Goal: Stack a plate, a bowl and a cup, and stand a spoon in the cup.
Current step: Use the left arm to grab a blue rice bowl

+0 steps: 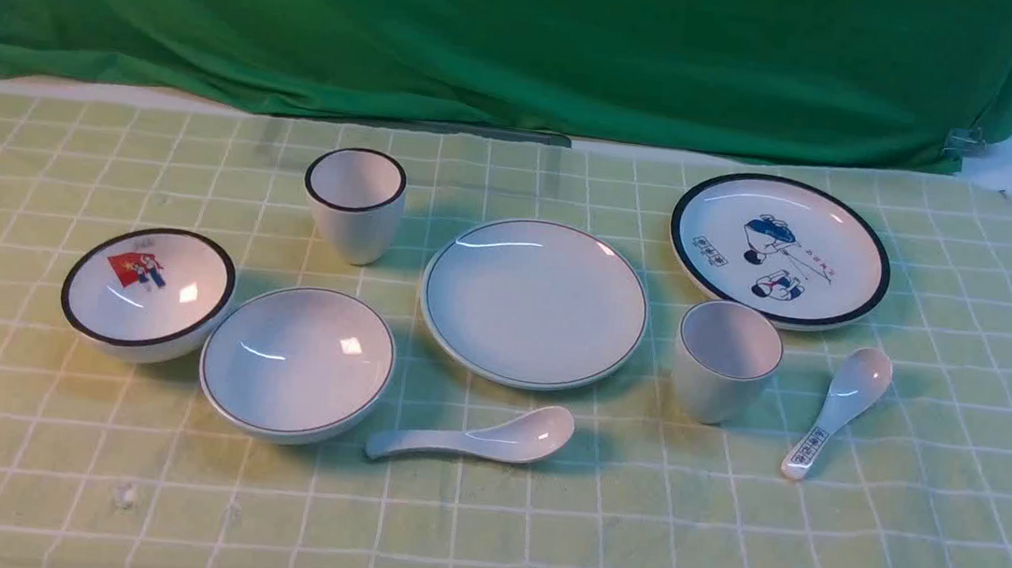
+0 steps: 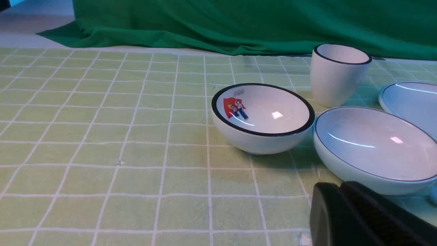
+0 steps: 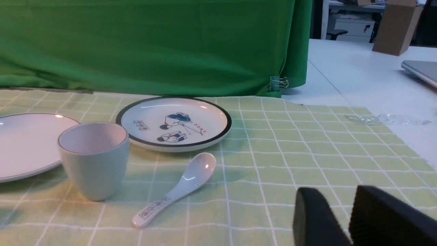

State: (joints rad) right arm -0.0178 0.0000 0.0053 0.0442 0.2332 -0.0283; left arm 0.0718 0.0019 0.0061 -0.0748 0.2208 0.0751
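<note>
Beyond left jaws: bowl [image 2: 372, 147], apart | left jaws closed | right jaws parted, empty

We see the plate [image 1: 534, 304] at the middle of the surface [image 1: 479, 545], the bowl [image 1: 297, 364] left of it, the cup [image 1: 726, 362] right of it, the spoon [image 1: 471, 437] before it; the second cup [image 1: 354, 202] and second plate [image 1: 779, 250] lie nearer the far edge.

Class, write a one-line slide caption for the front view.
Plain plate, bowl, cup and spoon, not yet stacked, on the checked cloth.
</note>
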